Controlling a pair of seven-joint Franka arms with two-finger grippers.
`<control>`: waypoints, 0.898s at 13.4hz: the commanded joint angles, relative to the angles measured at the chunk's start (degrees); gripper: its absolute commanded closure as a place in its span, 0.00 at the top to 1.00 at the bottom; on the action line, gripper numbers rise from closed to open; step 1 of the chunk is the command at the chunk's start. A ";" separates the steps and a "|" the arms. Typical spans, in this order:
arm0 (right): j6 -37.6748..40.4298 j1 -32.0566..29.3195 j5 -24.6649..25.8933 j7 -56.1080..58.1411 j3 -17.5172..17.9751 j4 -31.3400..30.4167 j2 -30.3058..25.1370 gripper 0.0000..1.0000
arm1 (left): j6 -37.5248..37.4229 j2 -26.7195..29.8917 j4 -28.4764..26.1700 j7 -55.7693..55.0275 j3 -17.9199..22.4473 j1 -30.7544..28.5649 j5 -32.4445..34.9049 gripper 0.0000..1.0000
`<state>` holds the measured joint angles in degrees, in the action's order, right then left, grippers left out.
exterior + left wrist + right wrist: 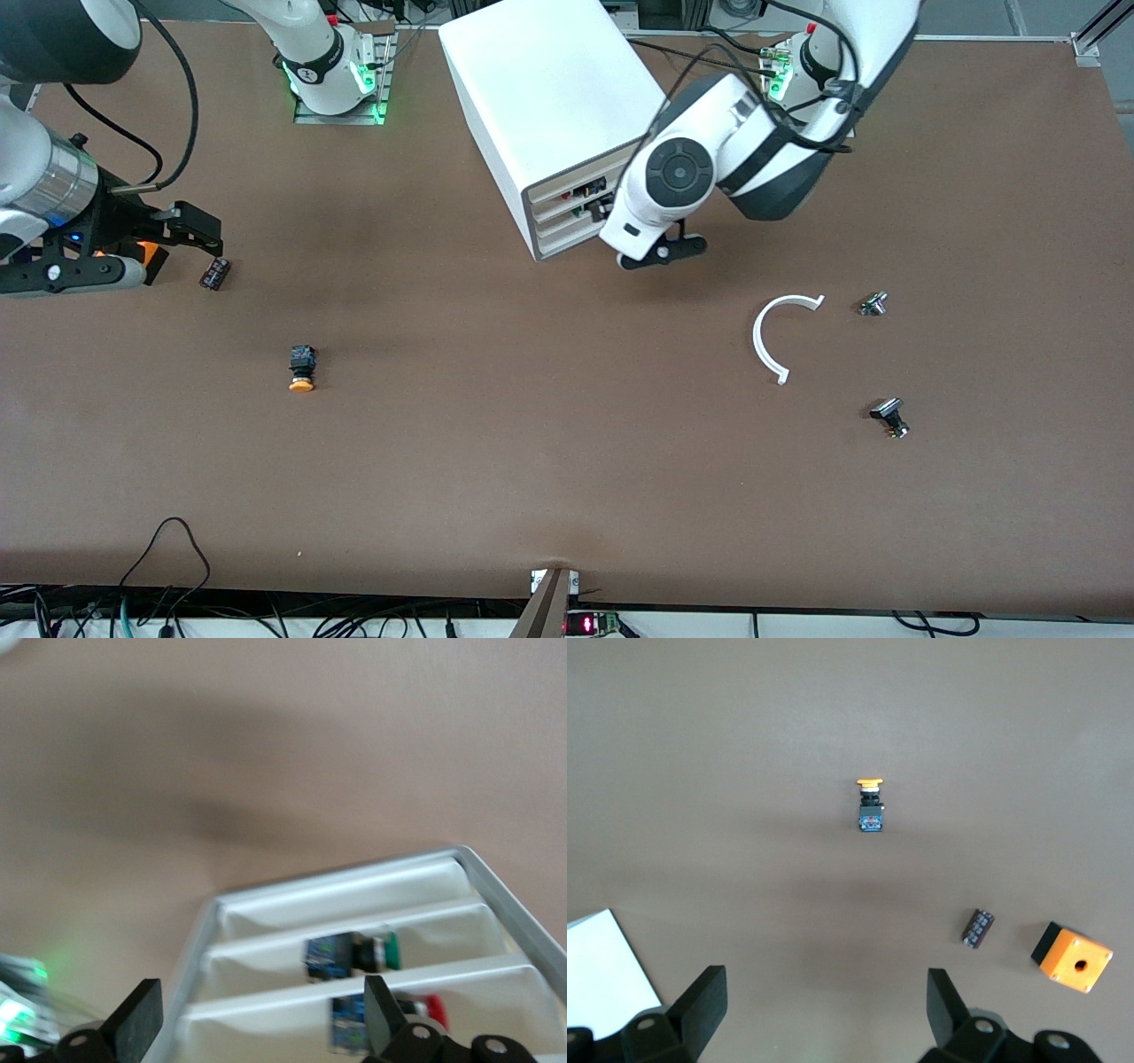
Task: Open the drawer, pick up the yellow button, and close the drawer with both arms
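The white cabinet (540, 89) stands at the table's edge nearest the arm bases. Its top drawer (560, 190) sits flush in the face, as do the drawers under it. My left gripper (664, 252) hangs open and empty just in front of that face. In the left wrist view, its fingers (137, 1020) straddle the tray fronts (292, 930), which hold green-capped and red-capped parts. The orange-capped button (301, 368) lies on the table toward the right arm's end and also shows in the right wrist view (870, 804). My right gripper (177, 239) is open and empty over the table's end.
An orange box with a hole (1072, 960) and a small black block (214, 273) lie under and beside my right gripper. A white C-shaped ring (769, 337) and two small metal parts (873, 304) (889, 416) lie toward the left arm's end.
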<state>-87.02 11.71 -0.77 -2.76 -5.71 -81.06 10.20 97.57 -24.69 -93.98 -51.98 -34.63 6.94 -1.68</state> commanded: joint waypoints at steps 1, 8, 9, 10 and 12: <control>1.33 -11.32 0.86 -7.94 11.20 0.38 -2.20 1.00 | -9.03 0.69 7.12 6.61 -0.27 -1.74 6.50 1.00; 4.31 -15.58 0.25 -8.67 15.38 -2.69 -8.62 1.00 | -20.58 7.18 16.20 23.92 -0.97 -12.73 7.66 1.00; 4.67 -15.49 0.07 -8.67 15.12 -2.78 -8.97 1.00 | -21.28 8.41 16.03 26.64 -0.97 -14.04 7.49 1.00; 4.58 -15.49 0.07 -8.67 14.94 -3.13 -9.15 1.00 | -22.50 9.38 15.76 29.63 -0.79 -15.45 7.14 1.00; 3.27 -15.14 -0.10 -8.58 13.10 -6.71 -11.42 1.00 | -22.34 13.94 13.58 36.04 5.49 -12.41 6.69 1.00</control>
<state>-82.60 -2.86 -0.63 -10.96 8.25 -83.18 2.06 75.56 -15.61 -77.40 -22.25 -33.88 -7.22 4.71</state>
